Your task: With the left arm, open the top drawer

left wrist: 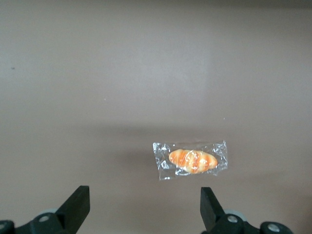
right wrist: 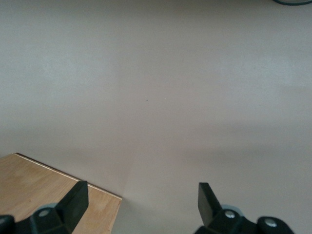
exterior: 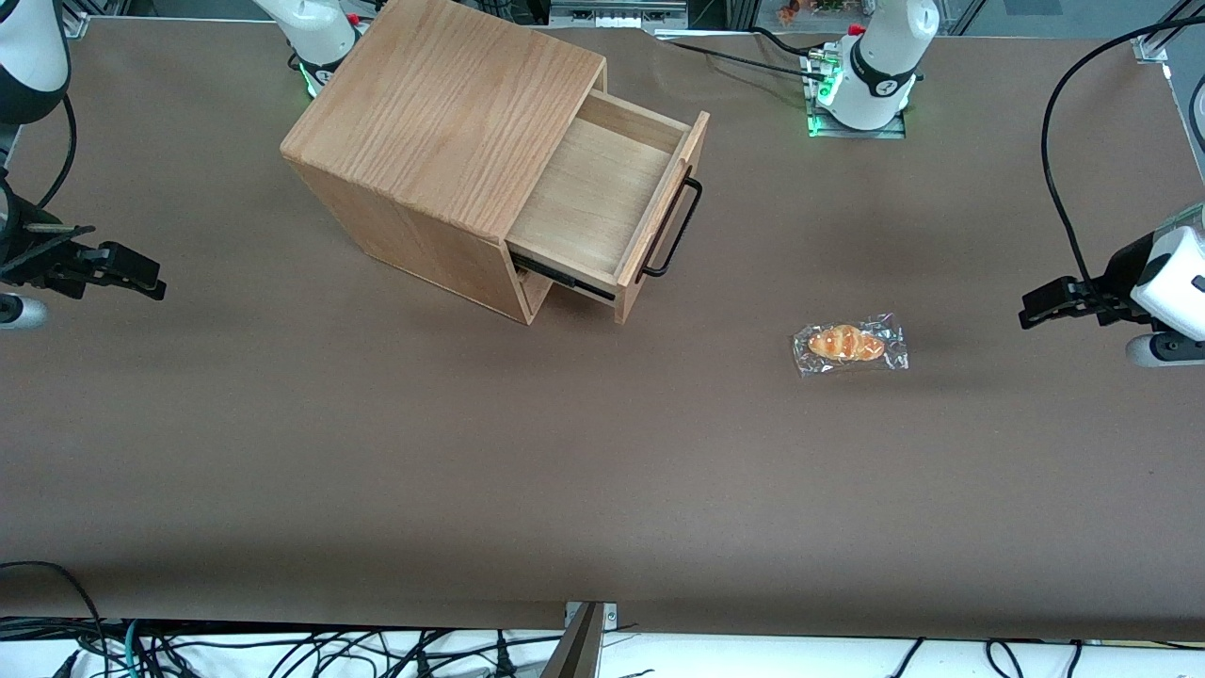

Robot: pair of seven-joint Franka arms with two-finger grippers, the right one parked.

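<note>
Brown matte sheeting covers the counter (exterior: pixel 377 452), with cables trailing along its edges. On it sits the oak-grained cabinet (exterior: pixel 442 141), a boxy block of open-grained wood turned at an angle. Its top drawer (exterior: pixel 602 202) already stands pulled well out, showing a pale, smooth plywood floor and thin light-wood walls. A long black metal bar handle (exterior: pixel 673 231) runs across the drawer front, its long axis slanting from farther to nearer the front camera. By the look of it, the opening is largely done.

The left arm (exterior: pixel 1163 282) hangs toward the other end of the counter, well apart from the cabinet. Its pincer (left wrist: pixel 144 207) is spread wide and pinching nothing, poised above bare counter. From the pincer the handle lies sideways toward the cabinet, with a small wrapped pastry (exterior: pixel 850 344) between them. The pastry is golden and glossy in crinkled clear film, lying near the pincer and nearer the front camera than the drawer.
</note>
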